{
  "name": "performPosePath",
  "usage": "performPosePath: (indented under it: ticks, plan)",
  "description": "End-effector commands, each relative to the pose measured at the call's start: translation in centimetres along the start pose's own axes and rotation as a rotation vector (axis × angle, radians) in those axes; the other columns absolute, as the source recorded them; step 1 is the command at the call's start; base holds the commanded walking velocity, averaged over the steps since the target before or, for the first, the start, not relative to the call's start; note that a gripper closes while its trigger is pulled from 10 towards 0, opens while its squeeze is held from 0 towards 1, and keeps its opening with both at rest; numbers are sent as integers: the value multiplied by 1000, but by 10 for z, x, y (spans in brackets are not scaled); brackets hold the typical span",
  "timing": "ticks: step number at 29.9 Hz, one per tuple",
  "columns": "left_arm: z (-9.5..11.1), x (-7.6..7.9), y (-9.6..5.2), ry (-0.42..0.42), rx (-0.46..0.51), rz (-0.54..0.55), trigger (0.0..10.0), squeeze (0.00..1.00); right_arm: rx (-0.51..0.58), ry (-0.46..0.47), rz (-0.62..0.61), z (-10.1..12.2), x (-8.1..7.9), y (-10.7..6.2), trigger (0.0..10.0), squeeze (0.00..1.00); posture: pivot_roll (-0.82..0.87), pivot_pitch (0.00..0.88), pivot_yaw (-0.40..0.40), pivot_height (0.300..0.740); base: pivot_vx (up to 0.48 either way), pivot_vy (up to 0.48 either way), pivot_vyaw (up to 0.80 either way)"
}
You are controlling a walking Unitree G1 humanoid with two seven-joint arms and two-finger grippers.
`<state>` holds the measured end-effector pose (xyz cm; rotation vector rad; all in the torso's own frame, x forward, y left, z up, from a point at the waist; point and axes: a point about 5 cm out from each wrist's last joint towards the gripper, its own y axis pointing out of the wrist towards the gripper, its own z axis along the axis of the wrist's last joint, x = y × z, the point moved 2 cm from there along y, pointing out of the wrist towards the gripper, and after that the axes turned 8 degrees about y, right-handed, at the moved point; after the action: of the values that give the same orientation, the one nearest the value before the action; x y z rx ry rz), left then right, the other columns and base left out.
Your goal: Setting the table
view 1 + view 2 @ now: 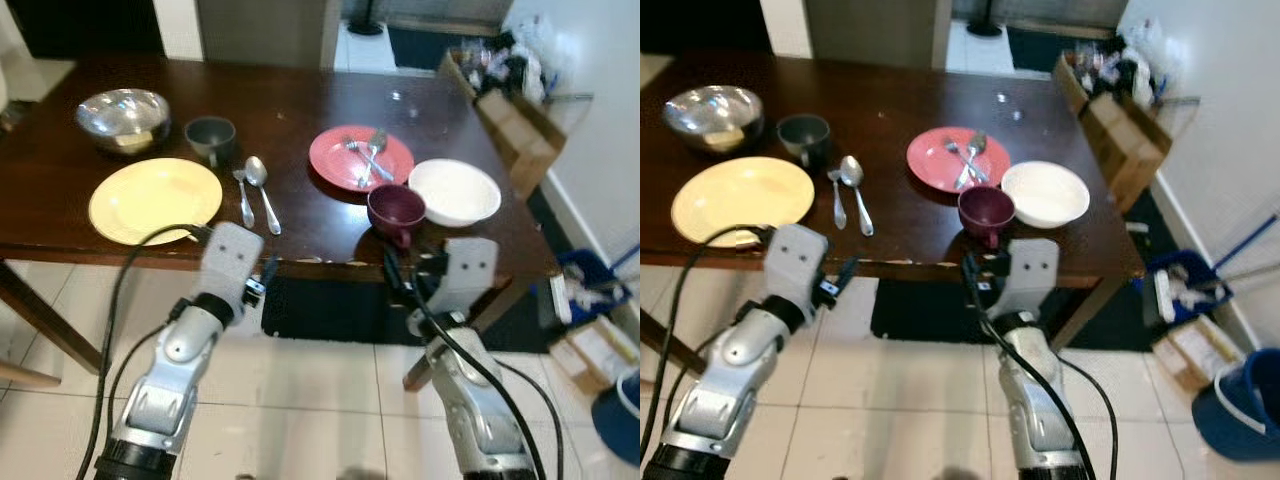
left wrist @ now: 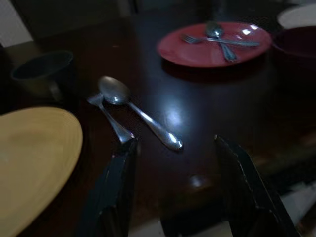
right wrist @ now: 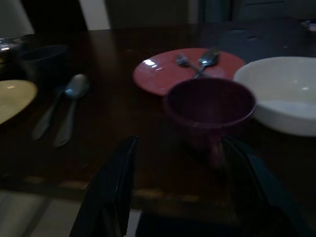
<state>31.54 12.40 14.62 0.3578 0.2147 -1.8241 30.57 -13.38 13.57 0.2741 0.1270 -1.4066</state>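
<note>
On the dark wooden table [image 1: 300,100] lie a yellow plate [image 1: 155,198], a grey cup [image 1: 210,137], and a loose spoon [image 1: 262,190] beside a fork [image 1: 243,197]. A red plate [image 1: 360,157] carries another fork and spoon [image 2: 219,39]. In front of it stand a maroon mug [image 1: 396,210] and a white bowl [image 1: 454,190]. My left gripper [image 2: 173,148] is open at the table's near edge, facing the loose spoon's handle. My right gripper [image 3: 177,141] is open just short of the maroon mug [image 3: 210,106]. Both hold nothing.
A metal bowl [image 1: 122,118] sits at the table's far left. Cardboard boxes and clutter [image 1: 510,120] line the right wall, with a blue bucket [image 1: 620,410] on the floor. A dark mat [image 1: 320,310] lies under the table on the tiled floor.
</note>
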Motion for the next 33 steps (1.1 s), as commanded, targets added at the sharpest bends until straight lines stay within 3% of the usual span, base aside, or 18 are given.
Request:
performPosePath:
  ticks: [1,4,5,8,13,18,20,24,28,33]
  plan:
    - [-2,4,-1,-8,-15,-14,10000,0,-15,0,-8,-2,4,-3,10000,0,-147,28,17,740,0,0,0]
    - [-2,4,-1,-14,-9,-22,10000,0,28,-18,-48,3,7,-4,10000,0,-145,22,11,740,0,0,0]
    - [-1,4,-2,-14,-5,-25,10000,0,82,-91,-107,10,13,-7,10000,0,-143,21,7,740,0,0,0]
    - [-1,4,-2,-13,-3,-27,10000,0,103,-127,-125,14,15,-9,10000,0,-143,21,7,740,0,0,0]
    - [3,1,-3,-22,15,-32,10000,0,144,-171,-226,20,28,-28,10000,0,-157,22,14,740,0,0,0]
    - [11,4,2,-17,38,-45,10000,0,35,-110,-214,-3,33,-39,10000,0,-164,24,22,740,0,0,0]
    - [13,1,5,-14,45,-43,10000,0,-56,-66,-174,-23,35,-42,10000,0,-167,27,32,740,0,0,0]
    - [13,-1,5,-7,43,-41,10000,0,-99,-48,-28,-31,21,-33,10000,0,-166,28,41,740,0,0,0]
    - [13,-3,5,-3,43,-37,10000,0,-102,13,-21,-30,20,-24,10000,0,-156,27,39,740,0,0,0]
    - [13,-6,4,-5,42,-23,10000,0,-98,16,-36,-28,26,-13,10000,0,-145,26,37,740,0,0,0]
